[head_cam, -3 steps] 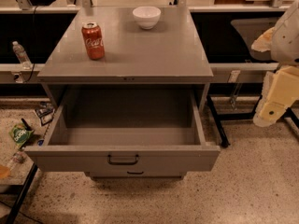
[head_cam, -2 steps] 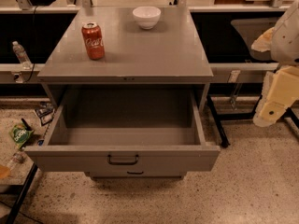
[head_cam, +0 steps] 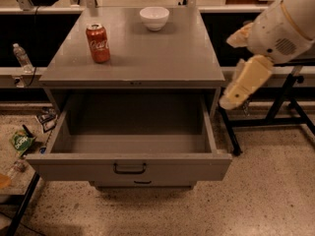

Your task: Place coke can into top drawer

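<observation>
While cylindrical coke can (head_cam: 98, 43) stands upright | metal top drawer (head_cam: 197, 167) open | pincer (head_cam: 241, 86) rightward, state unclear

White rounded arm shell (head_cam: 290, 18) is fitted with a dotted vent patch (head_cam: 282, 46); cream-tan gripper (head_cam: 239, 63) is seen far right, mid-height.

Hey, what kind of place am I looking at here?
Probably a robot lab or workshop: grey metal cabinet with its top drawer open, speckled hard floor, black metal stand. The gripper hangs right of the cabinet, far from the coke can.
</observation>
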Robot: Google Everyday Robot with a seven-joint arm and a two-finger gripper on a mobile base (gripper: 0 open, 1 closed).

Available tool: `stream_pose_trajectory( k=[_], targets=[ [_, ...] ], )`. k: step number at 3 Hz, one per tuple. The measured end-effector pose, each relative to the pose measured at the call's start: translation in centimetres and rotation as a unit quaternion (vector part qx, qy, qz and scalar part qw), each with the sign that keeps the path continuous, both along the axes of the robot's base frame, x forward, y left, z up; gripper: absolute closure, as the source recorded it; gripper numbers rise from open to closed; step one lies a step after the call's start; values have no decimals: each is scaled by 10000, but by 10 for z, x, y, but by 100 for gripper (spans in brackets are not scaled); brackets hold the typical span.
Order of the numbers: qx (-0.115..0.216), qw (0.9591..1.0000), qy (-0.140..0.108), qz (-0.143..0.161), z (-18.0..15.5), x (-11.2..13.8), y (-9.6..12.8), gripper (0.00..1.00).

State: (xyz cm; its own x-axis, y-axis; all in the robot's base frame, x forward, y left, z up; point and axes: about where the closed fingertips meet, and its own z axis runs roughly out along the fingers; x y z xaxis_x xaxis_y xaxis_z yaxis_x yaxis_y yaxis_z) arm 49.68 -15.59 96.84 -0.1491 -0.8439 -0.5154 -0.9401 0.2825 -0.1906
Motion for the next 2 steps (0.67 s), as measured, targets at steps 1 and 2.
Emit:
stream_pose_trajectory(
  k=[1, 2],
  targets=[
    [1466, 9891, -32, 127, -6, 41, 61, 0],
    [2588, 9659, 44, 72, -1, 69, 118, 0]
  ],
)
